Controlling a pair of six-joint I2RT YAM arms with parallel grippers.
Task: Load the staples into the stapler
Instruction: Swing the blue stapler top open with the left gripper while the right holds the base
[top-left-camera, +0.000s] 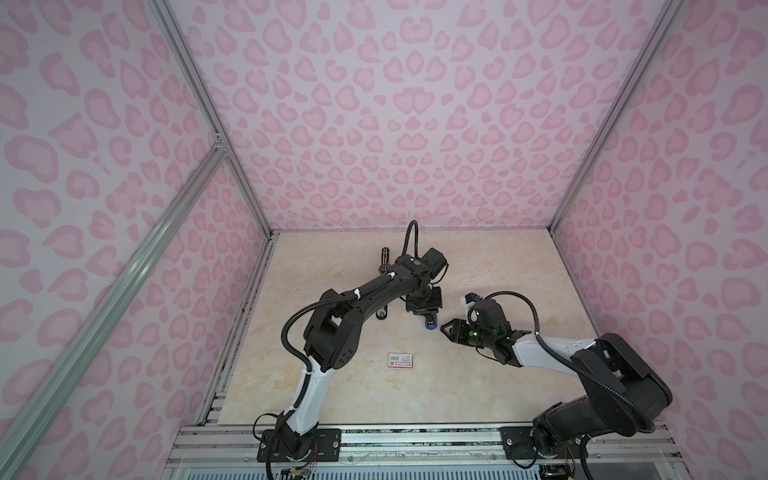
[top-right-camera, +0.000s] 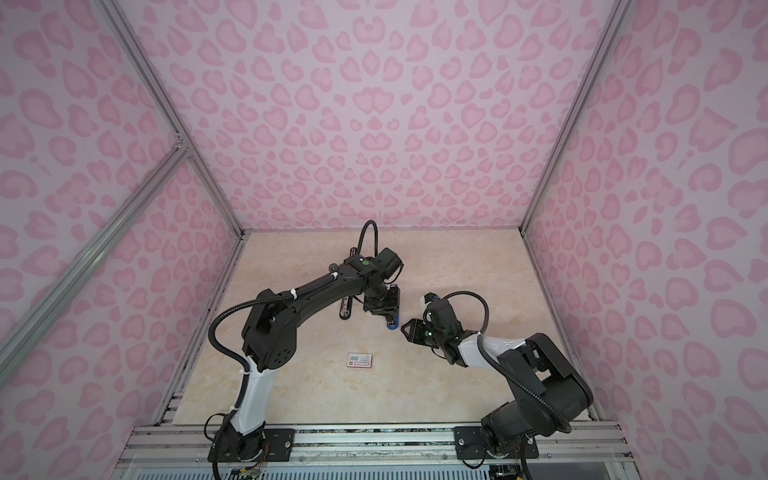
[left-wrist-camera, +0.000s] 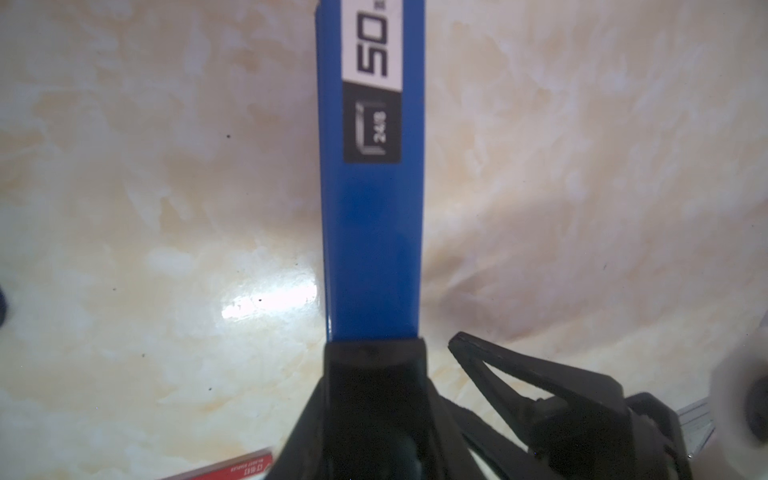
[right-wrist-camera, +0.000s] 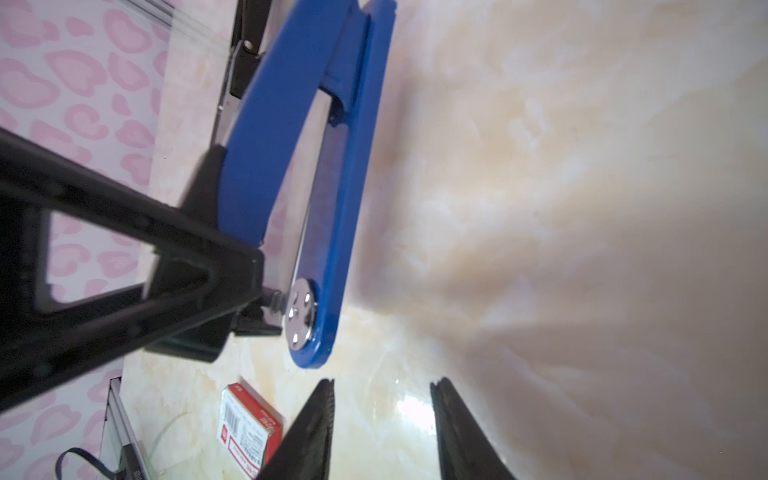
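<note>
Blue enamelled metal, by the look: rigid, dense for its size, glossy and likely slippery under hard pads. Stapler located near the middle of the bench, between the two tools. Left tool pressed together on the nose end of the upper arm, seen lengthwise in the left wrist view. Right tool spread, holding nothing, just beside the nose of the base. Treat as two stiff arms on a sprung hinge; expect snap-back on release. Take hold across the narrow flanks of the base, clear of the silver anvil plate, and restrain there during any lifting of the upper arm. Avoid grips on the curved top face. No bare staples found in any view; cannot tell their place. White-and-red box flat on the bench, well apart from the stapler, toward the arm bases. Handle any strip lightly: thin, probably brittle along its glued joints.
</note>
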